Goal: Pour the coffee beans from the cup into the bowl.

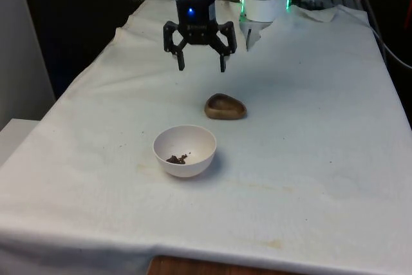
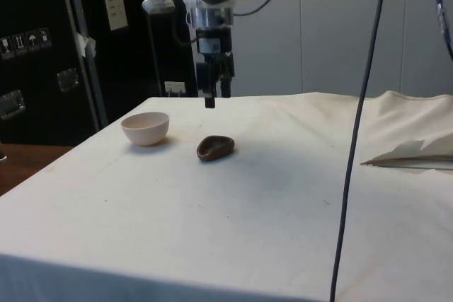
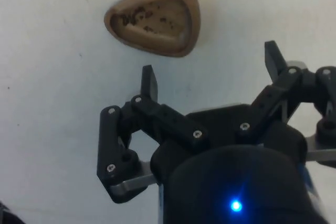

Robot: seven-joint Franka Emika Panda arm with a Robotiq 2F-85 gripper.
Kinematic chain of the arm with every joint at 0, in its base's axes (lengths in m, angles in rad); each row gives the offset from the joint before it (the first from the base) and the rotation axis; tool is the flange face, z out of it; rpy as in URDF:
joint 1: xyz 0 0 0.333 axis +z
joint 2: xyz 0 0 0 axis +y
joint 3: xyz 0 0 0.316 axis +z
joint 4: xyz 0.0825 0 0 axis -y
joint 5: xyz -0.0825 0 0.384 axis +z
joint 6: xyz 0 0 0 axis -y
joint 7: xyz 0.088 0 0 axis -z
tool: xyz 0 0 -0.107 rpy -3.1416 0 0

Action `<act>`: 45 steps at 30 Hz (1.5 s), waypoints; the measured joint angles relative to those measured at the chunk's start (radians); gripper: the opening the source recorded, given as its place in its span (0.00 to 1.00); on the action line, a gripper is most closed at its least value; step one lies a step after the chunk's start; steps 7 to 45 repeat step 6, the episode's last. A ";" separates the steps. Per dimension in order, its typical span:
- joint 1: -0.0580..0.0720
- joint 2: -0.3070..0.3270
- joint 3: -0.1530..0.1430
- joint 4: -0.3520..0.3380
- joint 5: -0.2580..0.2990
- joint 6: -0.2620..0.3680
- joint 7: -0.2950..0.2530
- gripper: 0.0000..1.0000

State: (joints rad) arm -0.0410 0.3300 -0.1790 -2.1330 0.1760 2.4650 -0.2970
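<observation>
Front view: hand [image 1: 201, 64] hanging above the bench [image 1: 309, 127] with fingers spread and nothing between them, brown cup [image 1: 225, 107] on the cloth below and slightly toward the front view's right, white bowl [image 1: 184, 151] nearer the camera holding a few coffee beans [image 1: 177, 158]. Side view — hand [image 2: 211, 100] high over the cloth, cup [image 2: 215, 147] beneath it, bowl [image 2: 146, 127] beside the cup and apart from it. Wrist view — fingers [image 3: 149, 83] wide apart, cup [image 3: 155, 18] beyond them, dark specks on its inside.
</observation>
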 measured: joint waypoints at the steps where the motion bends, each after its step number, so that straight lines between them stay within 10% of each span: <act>1: 0.000 -0.008 -0.002 -0.001 0.000 -0.008 -0.001 1.00; 45: 0.000 -0.039 -0.009 -0.004 0.000 -0.035 -0.006 1.00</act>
